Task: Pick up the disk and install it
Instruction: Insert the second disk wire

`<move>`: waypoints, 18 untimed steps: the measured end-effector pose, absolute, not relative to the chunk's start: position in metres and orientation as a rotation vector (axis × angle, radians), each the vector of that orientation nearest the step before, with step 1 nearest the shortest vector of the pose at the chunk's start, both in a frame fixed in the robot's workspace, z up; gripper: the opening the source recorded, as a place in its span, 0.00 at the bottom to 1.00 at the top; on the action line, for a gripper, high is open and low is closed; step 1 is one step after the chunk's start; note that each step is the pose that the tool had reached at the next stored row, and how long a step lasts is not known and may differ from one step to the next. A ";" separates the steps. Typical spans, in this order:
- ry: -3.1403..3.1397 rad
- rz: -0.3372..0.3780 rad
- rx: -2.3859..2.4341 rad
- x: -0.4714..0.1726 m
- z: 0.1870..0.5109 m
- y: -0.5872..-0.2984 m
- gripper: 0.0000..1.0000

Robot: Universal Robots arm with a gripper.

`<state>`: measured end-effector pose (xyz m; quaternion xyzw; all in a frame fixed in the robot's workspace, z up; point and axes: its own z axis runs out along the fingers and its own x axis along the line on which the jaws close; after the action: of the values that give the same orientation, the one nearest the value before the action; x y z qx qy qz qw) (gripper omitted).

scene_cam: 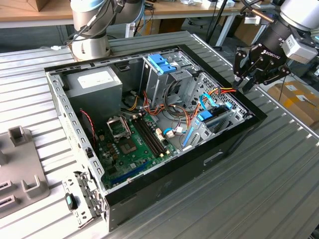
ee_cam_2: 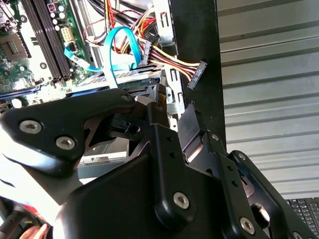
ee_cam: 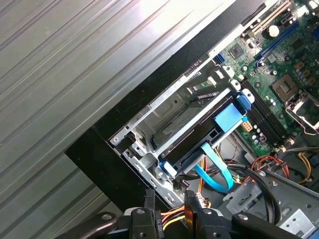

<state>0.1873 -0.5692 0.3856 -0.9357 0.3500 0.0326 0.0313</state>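
Note:
The disk (scene_cam: 215,119) sits edge-up in the drive bay at the open computer case's (scene_cam: 75,129) corner, on the exterior view's right. Light-blue carrier rails frame it. In the first wrist view the disk (ee_cam: 197,130) is a dark slab in the metal bay with a blue tab at one end and a blue ribbon cable curling beside it. My gripper (scene_cam: 247,85) hangs above and just outside the case's wall near that bay. It is open with nothing between its fingers (ee_cam: 192,211). Red, yellow and black power wires run below the gripper (ee_cam_2: 172,117).
Inside the case are a green motherboard (scene_cam: 132,144), a grey power-supply box (scene_cam: 94,82) and a tall metal cage with a blue bracket (scene_cam: 162,62). Another arm's base (scene_cam: 89,35) stands behind the case. Grey fixtures (scene_cam: 20,169) lie at the exterior view's left on the ribbed metal table (scene_cam: 269,174).

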 end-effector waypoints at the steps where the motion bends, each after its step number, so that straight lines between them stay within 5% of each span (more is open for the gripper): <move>1: 1.077 0.095 -2.881 0.187 0.384 -0.569 0.37; 18: 1.078 0.081 -2.884 0.198 0.373 -0.565 0.37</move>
<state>0.1976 -0.5646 0.3733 -0.9359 0.3498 0.0262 0.0308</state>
